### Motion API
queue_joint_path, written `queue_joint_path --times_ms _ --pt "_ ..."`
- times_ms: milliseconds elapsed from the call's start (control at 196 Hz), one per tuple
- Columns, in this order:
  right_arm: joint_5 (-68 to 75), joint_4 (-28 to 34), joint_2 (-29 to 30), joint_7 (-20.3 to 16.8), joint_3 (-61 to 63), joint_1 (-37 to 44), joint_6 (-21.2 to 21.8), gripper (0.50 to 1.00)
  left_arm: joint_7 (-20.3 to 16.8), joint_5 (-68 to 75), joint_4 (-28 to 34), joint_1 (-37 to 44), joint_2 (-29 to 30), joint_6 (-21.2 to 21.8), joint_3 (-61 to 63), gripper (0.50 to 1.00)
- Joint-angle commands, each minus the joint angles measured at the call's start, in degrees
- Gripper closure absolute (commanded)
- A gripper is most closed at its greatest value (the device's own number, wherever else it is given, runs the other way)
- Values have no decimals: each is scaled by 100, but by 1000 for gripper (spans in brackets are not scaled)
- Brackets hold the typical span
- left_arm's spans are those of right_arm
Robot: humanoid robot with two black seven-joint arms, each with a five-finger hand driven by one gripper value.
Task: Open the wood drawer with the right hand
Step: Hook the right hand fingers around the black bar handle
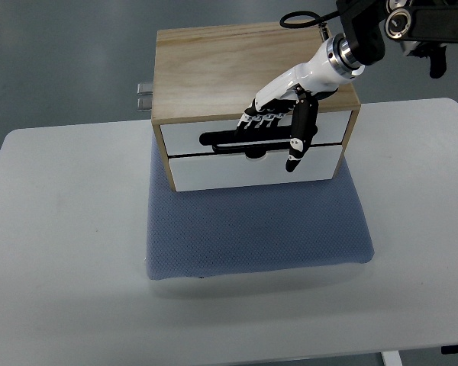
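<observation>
A wooden drawer box (pixel 214 65) stands on a blue mat (pixel 256 229) at the back of the table. It has two white drawer fronts, the upper drawer (pixel 185 137) with a dark slot handle (pixel 221 139) and the lower drawer (pixel 214 171) below it. My right hand (pixel 278 126) comes in from the upper right and lies over the box's front edge. Its fingers (pixel 261 122) are curled down into the upper drawer's slot handle, and the thumb (pixel 299 141) hangs down across the drawer fronts. Both drawers look closed. The left arm does not show.
The white table (pixel 69 252) spreads to the left, right and front of the mat. A metal bracket (pixel 144 96) sticks out behind the box on its left. The table's front edge runs along the bottom of the picture.
</observation>
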Motion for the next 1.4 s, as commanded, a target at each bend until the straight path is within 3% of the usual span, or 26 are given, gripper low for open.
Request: queue_joint_path --times_ms 0,209,306,311,347,791,1394 --pt "0 -6 70 -1 -33 -38 -155 560 0 0 0 0 0 0 3 500" --pt "-27 -6 158 -19 -50 -73 -190 560 0 0 0 0 0 0 -6 500" --pt "-35 -6 176 -98 -59 -81 -190 560 0 0 0 0 0 0 -6 500" --pt "-35 3 210 -254 -59 -81 -224 560 0 0 0 0 0 0 3 500" --pt "-44 -6 228 -326 -59 -81 -260 560 0 0 0 0 0 0 3 500" --pt "-53 3 299 -625 -244 -64 -427 560 0 0 0 0 0 0 -6 500" --pt "-53 -6 571 -651 -270 -90 -568 560 0 0 0 0 0 0 -6 500"
